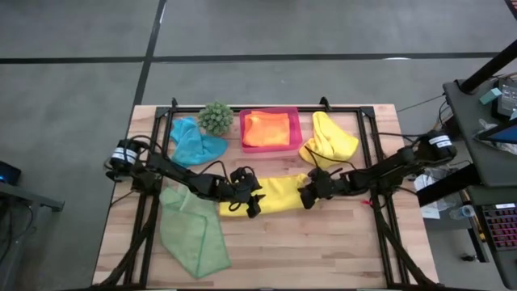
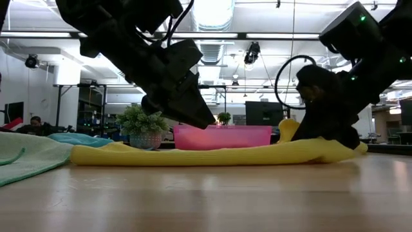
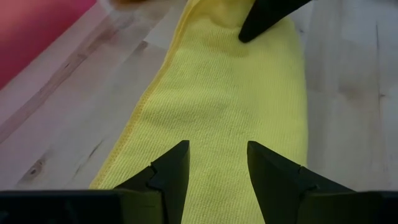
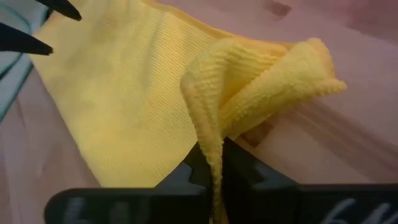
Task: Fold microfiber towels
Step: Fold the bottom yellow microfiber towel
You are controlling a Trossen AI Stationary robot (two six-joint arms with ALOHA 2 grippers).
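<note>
Long yellow towel (image 1: 279,195) between left gripper (image 1: 249,204) and right gripper (image 1: 310,194) (orange towel (image 1: 266,129) in pink tray (image 1: 296,133))

The wooden desk (image 1: 339,250) carries a pink tray (image 1: 296,129), a plant (image 1: 216,118) and yellow (image 1: 279,194), yellow (image 1: 329,139), teal (image 1: 194,142) and green (image 1: 192,234) towels.

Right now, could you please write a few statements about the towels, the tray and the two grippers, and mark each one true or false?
1. The right gripper is shut on an end of the long yellow towel. True.
2. The orange towel lies on bare wood. False: it sits in the pink tray.
3. The left gripper is open over the yellow towel. True.
4. The light green towel is in the tray. False: it lies at the table's near left.
</note>
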